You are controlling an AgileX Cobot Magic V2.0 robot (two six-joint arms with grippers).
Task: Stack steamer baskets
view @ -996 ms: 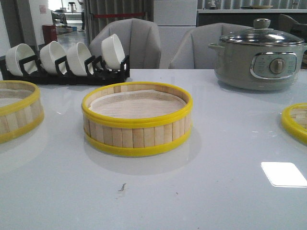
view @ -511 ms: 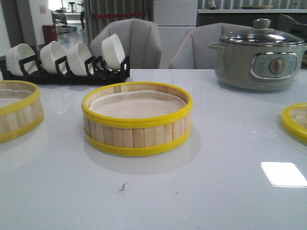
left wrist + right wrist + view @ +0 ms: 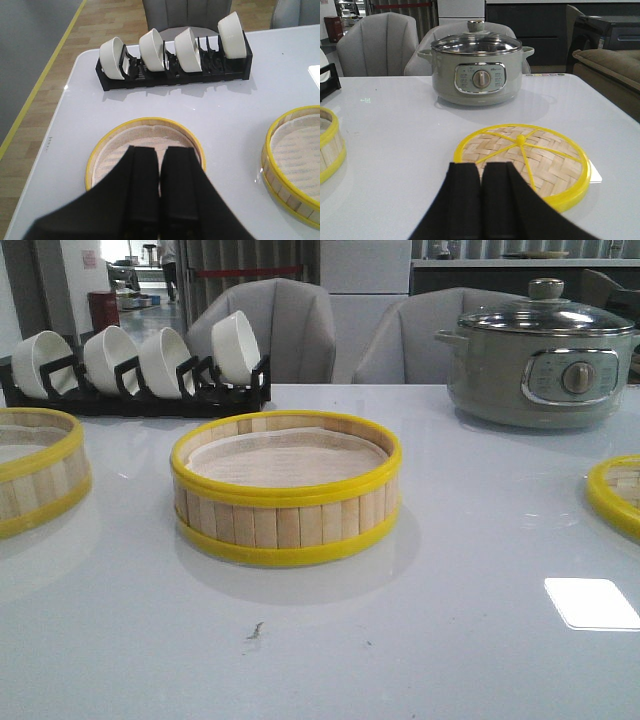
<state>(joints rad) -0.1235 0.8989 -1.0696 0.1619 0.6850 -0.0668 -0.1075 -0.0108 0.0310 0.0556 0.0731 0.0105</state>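
Writing: none legible | left hand [image 3: 160, 200] pressed together | right hand [image 3: 481, 200] pressed together

It looks like a dining room set up in a showroom or lab. Grey chairs [image 3: 275, 325] stand behind the white surface [image 3: 480, 540]. A bowl rack [image 3: 140, 390] and an electric pot [image 3: 540, 360] stand on it.

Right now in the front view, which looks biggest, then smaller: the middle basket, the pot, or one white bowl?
1. Middle basket, though it sits nearest the camera, which makes it look bigger.
2. Pot, farther back, so its true size against the basket is unsure.
3. White bowl, clearly smallest.
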